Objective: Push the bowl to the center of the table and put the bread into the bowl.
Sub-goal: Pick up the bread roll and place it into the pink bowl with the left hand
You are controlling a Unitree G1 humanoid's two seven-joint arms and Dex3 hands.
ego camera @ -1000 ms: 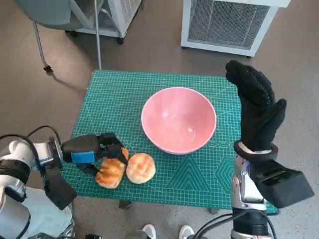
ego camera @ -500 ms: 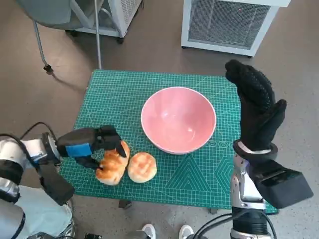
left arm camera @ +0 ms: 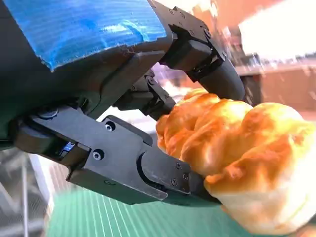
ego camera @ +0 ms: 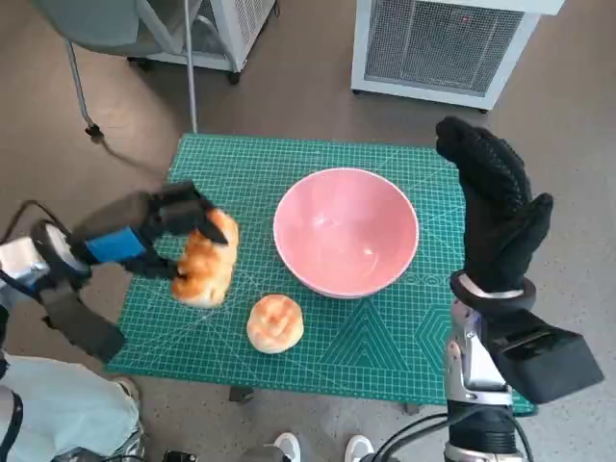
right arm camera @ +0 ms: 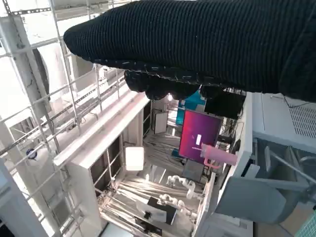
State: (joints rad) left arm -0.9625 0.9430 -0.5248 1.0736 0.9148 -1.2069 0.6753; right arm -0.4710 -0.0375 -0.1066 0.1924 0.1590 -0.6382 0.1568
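Golden-brown bread [ego camera: 204, 262] hung clear of the green cutting mat [ego camera: 241, 183], clamped in the left hand [ego camera: 144, 234] over the mat's left part. In the left wrist view the black fingers [left arm camera: 148, 168] pressed into the crust from both sides, so the grip looked firm. The loaf's long axis ran roughly from the near edge toward the far one, slightly tilted.

To the right of that loaf, and close to it, sat the pink bowl [ego camera: 346, 231], near the middle of the table and with nothing in it. That was the relation the coming move seemed to turn on: the bowl lay straight to the right of the held bread, with only a short stretch of mat between them, and the left hand was plainly the nearer of the two. Judging by this, the lifting part looked done and the carry had only to cross the near rim and let go above the hollow.

A second bun [ego camera: 274, 322] lay on the mat near the front edge, below the gap between hand and bowl; it sat low and off the direct path, so it seemed unlikely to interfere.

Farther right, the right hand [ego camera: 493, 212] stood raised beside the bowl, fingers spread and holding nothing, apart from the rim. A white cabinet [ego camera: 443, 43] stood on the floor behind the table.
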